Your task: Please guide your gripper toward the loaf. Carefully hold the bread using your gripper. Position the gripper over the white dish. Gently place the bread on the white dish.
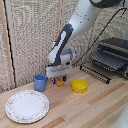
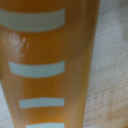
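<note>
The bread (image 1: 60,83) is a small oblong orange-brown piece lying on the wooden table between the blue cup and the yellow bowl. My gripper (image 1: 59,79) is lowered right over it, its dark-blue fingers spread on either side of the loaf and looking open. In the wrist view the bread (image 2: 50,55) fills most of the picture, orange with pale stripes across it, and no fingers show there. The white dish (image 1: 27,106), a large flat plate with a patterned rim, lies at the front on the exterior view's left, away from the gripper.
A blue cup (image 1: 40,82) stands just to the exterior view's left of the gripper. A yellow bowl (image 1: 79,85) sits to its right. A toaster oven (image 1: 112,56) with an open rack stands at the back right. A woven screen backs the table.
</note>
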Available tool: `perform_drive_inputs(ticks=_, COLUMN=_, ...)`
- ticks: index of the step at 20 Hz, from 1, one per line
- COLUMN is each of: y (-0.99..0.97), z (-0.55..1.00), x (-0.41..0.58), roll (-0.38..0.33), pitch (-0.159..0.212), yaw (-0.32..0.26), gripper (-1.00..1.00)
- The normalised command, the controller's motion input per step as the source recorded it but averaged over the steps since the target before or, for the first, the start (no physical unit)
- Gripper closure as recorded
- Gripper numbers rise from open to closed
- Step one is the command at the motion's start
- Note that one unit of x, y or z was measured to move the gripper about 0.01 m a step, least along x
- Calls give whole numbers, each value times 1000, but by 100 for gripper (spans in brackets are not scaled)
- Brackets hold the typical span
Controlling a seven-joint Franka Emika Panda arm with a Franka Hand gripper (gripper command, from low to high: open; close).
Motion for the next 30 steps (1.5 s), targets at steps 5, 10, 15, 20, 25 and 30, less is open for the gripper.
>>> perform_drive_inputs(ticks=5, y=23, z=69, x=5, roll=4, pitch=0, yaw=-12, gripper=100)
perform_drive_inputs(ticks=10, y=25, z=431, x=64, roll=54, pitch=0, yaw=-39, gripper=100)
perform_drive_inputs(ticks=15, y=0, z=962, x=141, roll=67, pitch=0, yaw=-76, gripper=100)
perform_drive_inputs(ticks=20, y=35, z=1000, x=165, roll=39, pitch=21, yaw=-19, gripper=100)
perform_drive_inputs(ticks=25, y=462, z=945, x=-98, roll=37, pitch=17, yaw=0, gripper=100)
perform_drive_inputs(ticks=30, y=805, z=629, x=-252, roll=2, pitch=0, yaw=0, gripper=100)
